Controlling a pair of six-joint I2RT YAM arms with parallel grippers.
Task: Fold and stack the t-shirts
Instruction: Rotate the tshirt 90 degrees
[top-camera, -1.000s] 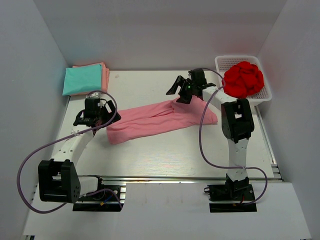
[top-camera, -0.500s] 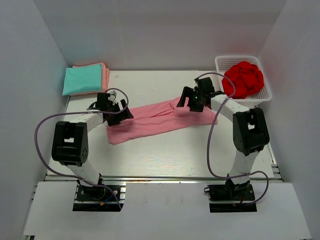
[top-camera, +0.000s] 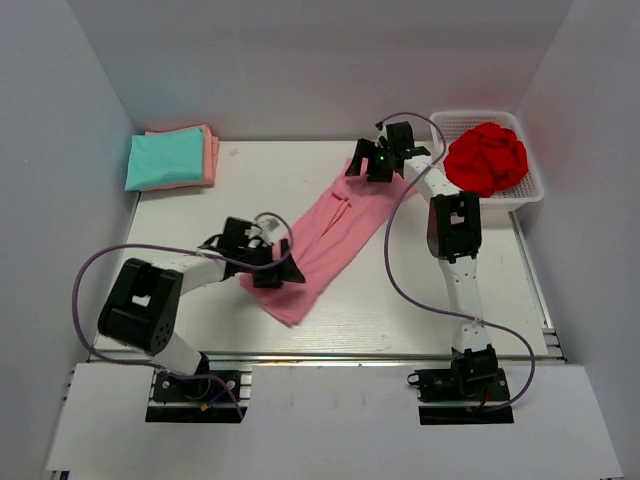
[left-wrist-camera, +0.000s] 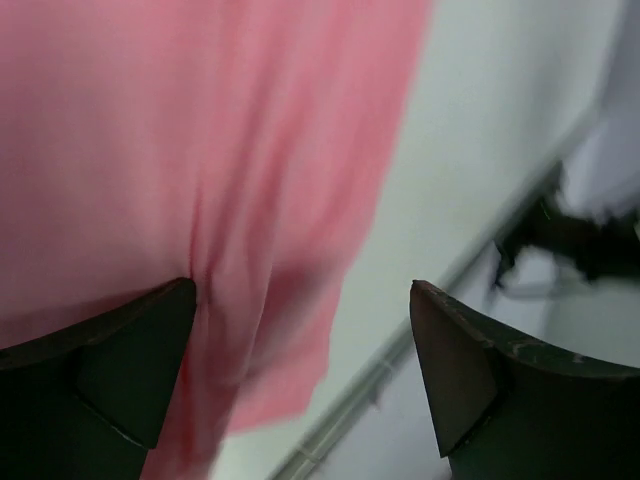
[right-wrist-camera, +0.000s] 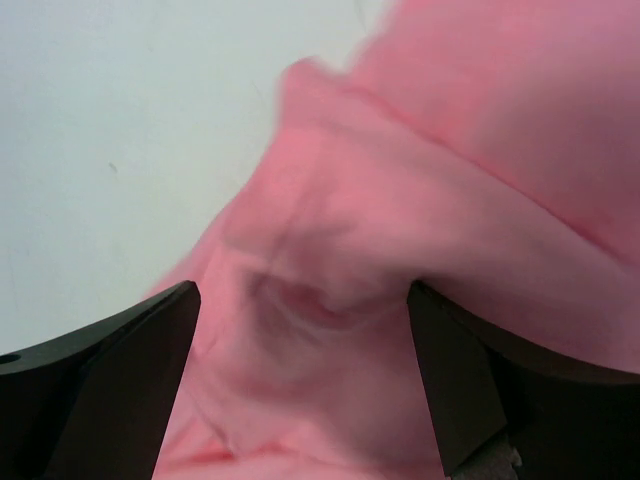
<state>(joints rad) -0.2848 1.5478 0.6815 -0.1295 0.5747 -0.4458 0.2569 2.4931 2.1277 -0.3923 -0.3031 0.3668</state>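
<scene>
I saw the pink t-shirt (top-camera: 330, 225) lying diagonally mid-table. The left gripper (left-wrist-camera: 302, 288) was spread wide over its near end and the right gripper (right-wrist-camera: 302, 287) wide over the bunched far end, neither holding cloth. I judged each should pinch a clean edge, not a wrinkle. The white basket (top-camera: 440, 125) held a red cloth bundle (top-camera: 485, 158). The teal t-shirt (top-camera: 165, 160) sat folded on the salmon t-shirt (top-camera: 211, 150) at far left.

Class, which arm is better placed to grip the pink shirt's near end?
Left: left fingers sit open over the near end of the light pink cloth shirt; the right fingers are at its far end.
</scene>
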